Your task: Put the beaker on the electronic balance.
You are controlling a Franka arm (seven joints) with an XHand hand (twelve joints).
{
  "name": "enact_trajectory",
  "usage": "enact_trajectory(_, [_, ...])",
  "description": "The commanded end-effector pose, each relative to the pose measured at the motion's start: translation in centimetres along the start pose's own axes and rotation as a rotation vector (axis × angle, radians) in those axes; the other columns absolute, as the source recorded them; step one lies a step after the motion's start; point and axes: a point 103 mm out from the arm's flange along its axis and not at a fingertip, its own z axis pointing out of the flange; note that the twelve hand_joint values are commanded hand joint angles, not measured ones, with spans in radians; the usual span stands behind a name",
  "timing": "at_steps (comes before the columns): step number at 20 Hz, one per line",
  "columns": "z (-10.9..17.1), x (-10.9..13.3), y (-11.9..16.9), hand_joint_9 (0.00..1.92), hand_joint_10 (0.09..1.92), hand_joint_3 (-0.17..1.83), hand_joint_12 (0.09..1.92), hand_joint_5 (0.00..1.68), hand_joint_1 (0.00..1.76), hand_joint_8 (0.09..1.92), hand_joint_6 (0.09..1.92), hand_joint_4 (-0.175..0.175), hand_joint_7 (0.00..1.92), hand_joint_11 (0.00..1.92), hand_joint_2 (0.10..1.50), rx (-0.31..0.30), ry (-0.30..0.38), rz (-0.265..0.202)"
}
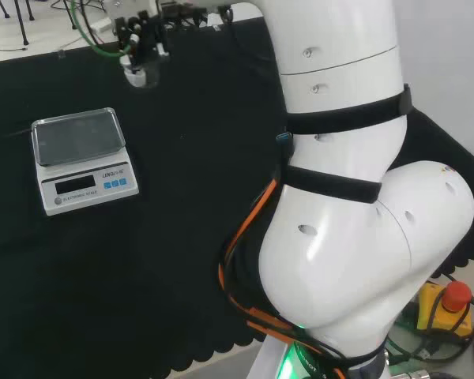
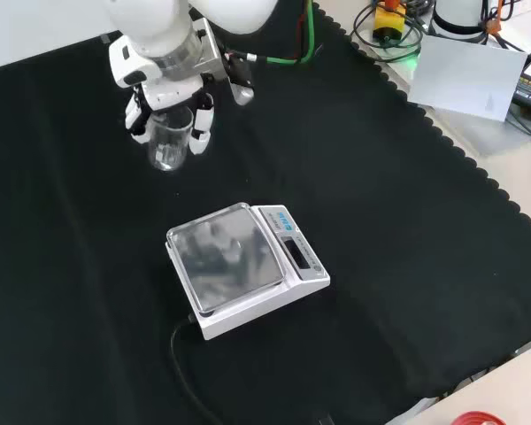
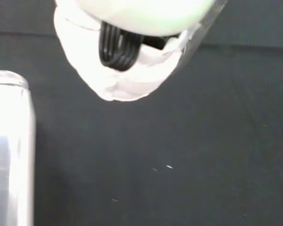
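Observation:
A small clear glass beaker [image 2: 167, 142] hangs upright above the black cloth, held between the curled fingers of the black and white hand [image 2: 164, 97]. In the head view the hand [image 1: 139, 41] and the beaker [image 1: 137, 75] are at the far side of the cloth. The white electronic balance [image 2: 244, 266] with its square steel pan [image 2: 224, 257] stands nearer the camera in the front view, apart from the beaker; its pan [image 1: 77, 136] is bare in the head view. In the wrist view a blurred white finger [image 3: 122, 80] is close up, with the balance's edge [image 3: 9, 150] beside it.
A black cable [image 2: 184, 367] runs from the balance over the cloth. The arm's white links [image 1: 355, 197] stand at the right of the head view. Papers [image 2: 465, 75], cables and a red stop button [image 2: 388, 18] lie off the cloth's scalloped edge [image 2: 460, 155].

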Motion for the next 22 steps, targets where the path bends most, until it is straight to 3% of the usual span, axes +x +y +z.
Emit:
enact_trajectory(1, [-2.1, 10.4, -2.2, 1.1, 0.84, 0.01, 0.74, 1.06, 1.4, 1.16, 0.87, -0.175, 0.94, 1.32, 1.03, 0.004, -0.011, -0.126])
enact_trajectory(7, [0.1, 13.6, -2.2, 1.1, 0.83, 0.01, 0.73, 1.06, 1.4, 1.16, 0.86, -0.175, 0.94, 1.32, 1.03, 0.044, -0.009, -0.179])
enact_trajectory(10, [1.7, 13.4, -2.4, 1.1, 0.83, 0.01, 0.73, 1.06, 1.4, 1.16, 0.86, -0.175, 0.94, 1.32, 1.03, 0.071, -0.01, -0.175])
enact_trajectory(15, [3.6, 12.2, -2.6, 1.25, 0.7, 0.0, 0.7, 1.24, 1.22, 1.13, 0.6, -0.175, 0.97, 1.34, 0.99, 0.11, -0.007, -0.176])
enact_trajectory(22, [5.6, 12.8, -3.1, 1.27, 0.68, 0.0, 0.69, 1.25, 1.21, 1.12, 0.57, -0.175, 0.97, 1.34, 0.98, 0.137, 0.001, -0.198])
